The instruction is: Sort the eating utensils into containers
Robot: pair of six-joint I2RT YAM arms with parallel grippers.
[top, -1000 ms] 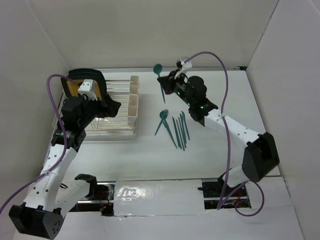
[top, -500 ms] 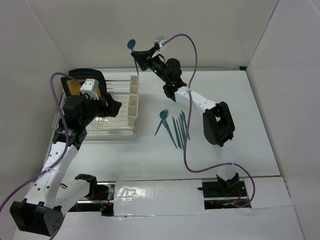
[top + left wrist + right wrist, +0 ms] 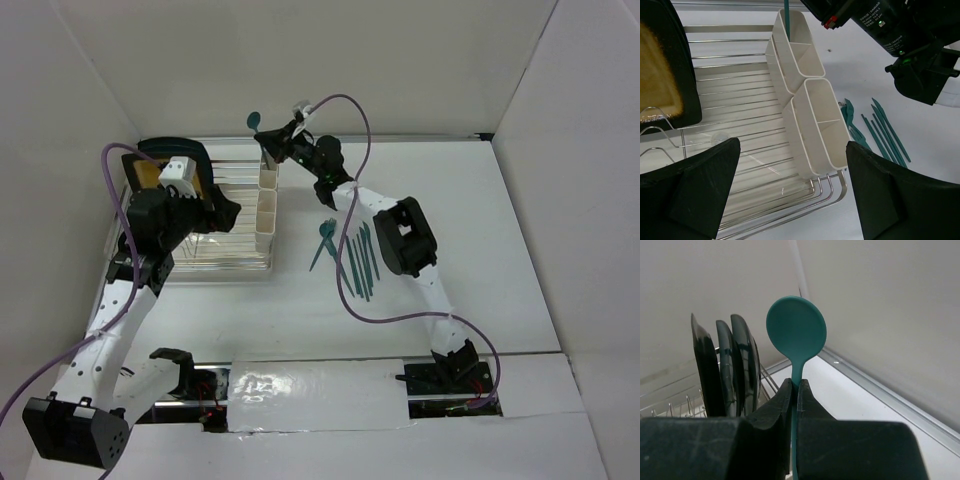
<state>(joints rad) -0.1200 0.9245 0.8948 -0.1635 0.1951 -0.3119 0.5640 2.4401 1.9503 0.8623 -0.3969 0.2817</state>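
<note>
**Spoon over the far cup**

From above: my right gripper (image 3: 272, 140) is clenched on a teal spoon (image 3: 254, 121). Its round end is up, right over the far end of the white cups (image 3: 267, 205). More teal utensils (image 3: 357, 258) lie on the worktop (image 3: 450, 220). My left gripper (image 3: 225, 212) hangs wide open over the dish rack (image 3: 215, 255), holding nothing.

Left wrist: the spoon's handle (image 3: 787, 17) dips into the far cup.

Right wrist: my gripper pinches the spoon's neck.
</note>
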